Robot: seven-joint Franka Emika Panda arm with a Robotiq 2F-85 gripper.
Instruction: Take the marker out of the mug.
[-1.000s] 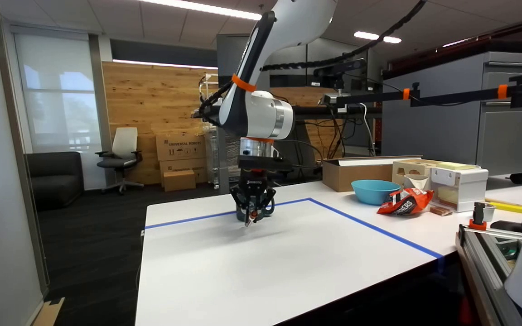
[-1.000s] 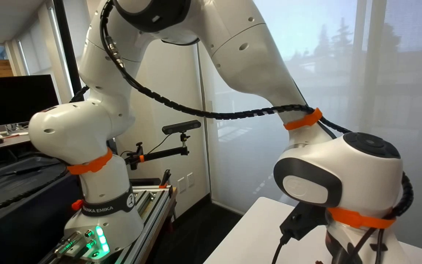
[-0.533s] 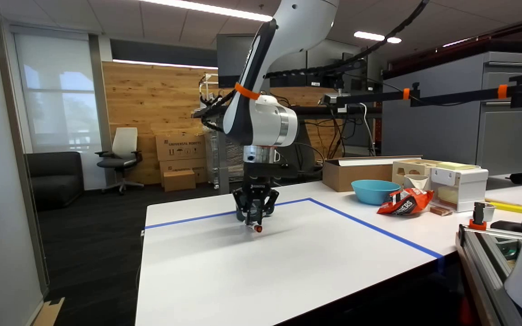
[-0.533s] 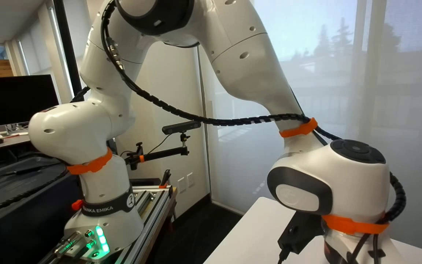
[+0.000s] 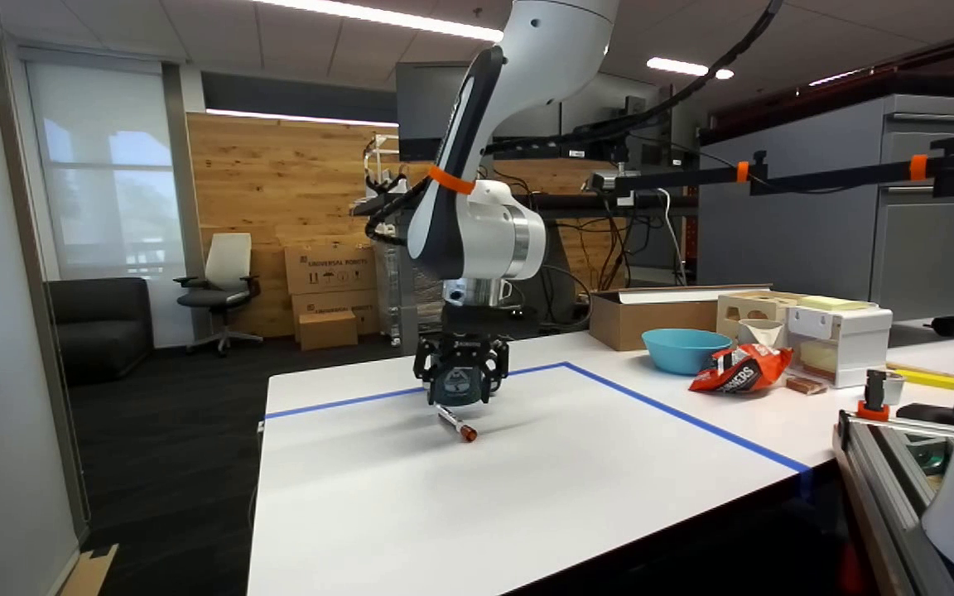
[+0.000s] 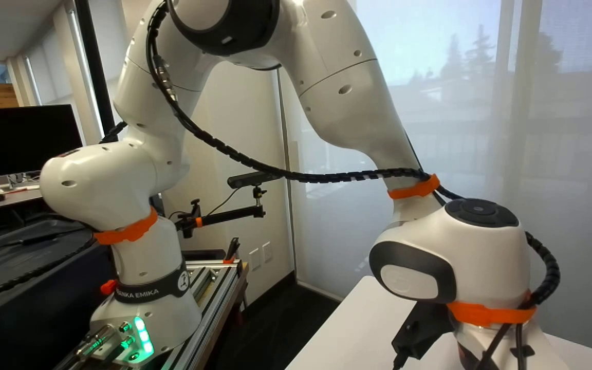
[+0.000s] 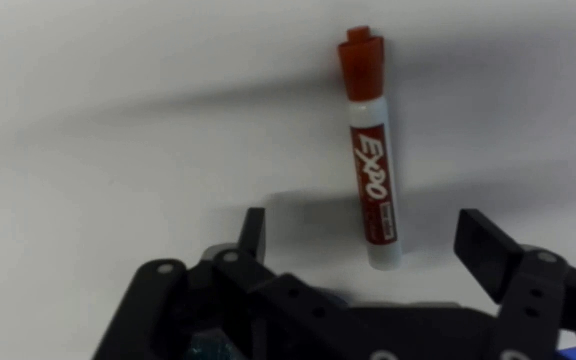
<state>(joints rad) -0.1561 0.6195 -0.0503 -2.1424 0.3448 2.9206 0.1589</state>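
The marker (image 7: 374, 185), white with a red label and a red cap, lies flat on the white table in the wrist view. It also shows in an exterior view (image 5: 455, 422), cap towards the camera. My gripper (image 7: 363, 227) is open above it: one finger (image 7: 253, 235) stands to each side of the marker's plain end, touching neither flank. The dark teal mug (image 5: 462, 397) stands upright just behind the gripper, largely covered by it. Only a dark teal sliver of the mug (image 7: 212, 346) appears at the wrist view's lower edge.
Blue tape (image 5: 659, 412) marks lines on the table. Towards the back right are a blue bowl (image 5: 682, 351), a red snack bag (image 5: 744, 369), a cardboard box (image 5: 651, 321) and a white container (image 5: 840, 343). A camera arm (image 5: 850, 175) reaches in above.
The gripper has opened, letting go of the marker. The marker was tilted between the fingertips a second ago and now lies on the table. The mug has stayed in place.
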